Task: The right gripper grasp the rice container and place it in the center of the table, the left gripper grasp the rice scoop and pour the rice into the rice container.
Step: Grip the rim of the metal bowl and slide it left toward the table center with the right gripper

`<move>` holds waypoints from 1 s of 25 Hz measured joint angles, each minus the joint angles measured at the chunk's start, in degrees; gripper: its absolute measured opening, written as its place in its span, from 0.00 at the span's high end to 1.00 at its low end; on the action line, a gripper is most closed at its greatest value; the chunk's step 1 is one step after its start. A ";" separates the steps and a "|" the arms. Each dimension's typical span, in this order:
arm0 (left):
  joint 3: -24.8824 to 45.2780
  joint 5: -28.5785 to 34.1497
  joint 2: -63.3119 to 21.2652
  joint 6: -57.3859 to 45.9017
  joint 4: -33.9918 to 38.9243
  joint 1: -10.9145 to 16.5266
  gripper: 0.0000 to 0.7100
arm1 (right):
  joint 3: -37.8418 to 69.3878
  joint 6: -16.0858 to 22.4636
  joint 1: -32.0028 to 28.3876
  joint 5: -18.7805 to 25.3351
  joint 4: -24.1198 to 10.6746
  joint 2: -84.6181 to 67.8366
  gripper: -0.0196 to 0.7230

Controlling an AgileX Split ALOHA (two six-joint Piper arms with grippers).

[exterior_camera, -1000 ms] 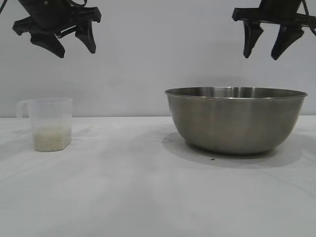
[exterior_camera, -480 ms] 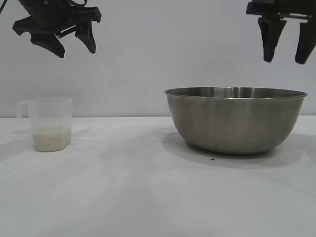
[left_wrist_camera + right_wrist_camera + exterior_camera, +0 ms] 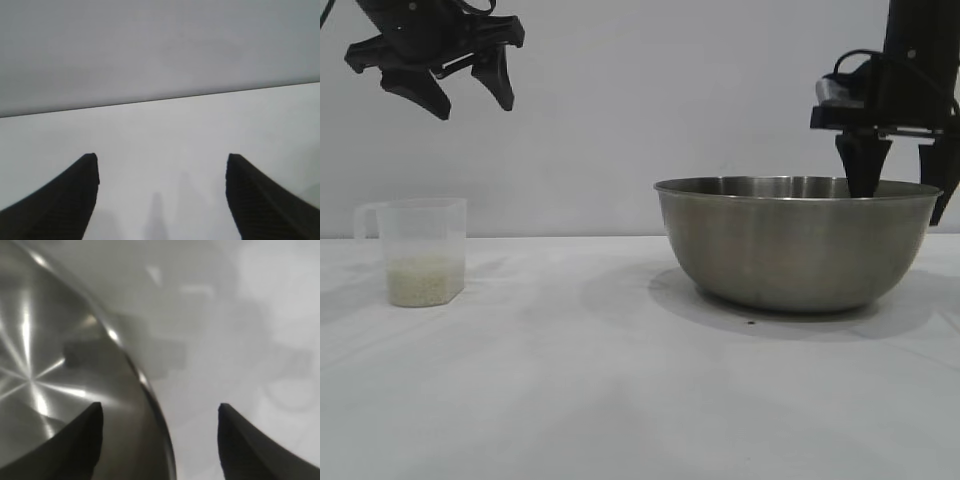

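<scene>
Pincer astride bowl rim

The plain white flat tabletop lies bare across its whole middle stretch, a wide lane between the small translucent plastic scoop cup holding cream rice grains at the left and the large round brushed-steel bowl at the right. The cup's open top is unobstructed; the black claw-like left gripper hangs well above it, fingers spread. At the bowl, the black claw-like right gripper straddles the thin rolled rim, one finger inside the wall, the other outside over bare table.
</scene>
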 joint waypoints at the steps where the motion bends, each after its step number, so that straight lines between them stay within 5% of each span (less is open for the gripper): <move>1: 0.00 0.00 0.00 0.00 0.00 0.00 0.34 | 0.00 0.00 0.00 0.00 0.00 0.15 0.41; 6: 0.00 0.00 0.00 0.00 0.00 0.00 0.34 | 0.00 -0.13 0.00 -0.08 0.00 0.25 0.86; 9: 0.00 0.00 0.00 0.00 0.00 0.00 0.34 | -0.10 -1.89 0.00 0.05 1.05 0.25 0.97; 15: 0.00 0.00 0.00 0.00 0.00 0.00 0.34 | -0.13 -6.25 0.00 -0.05 8.28 0.25 0.97; 25: 0.00 0.09 0.00 0.00 0.00 0.00 0.34 | -0.13 -9.40 4.90 -0.50 13.70 0.25 0.97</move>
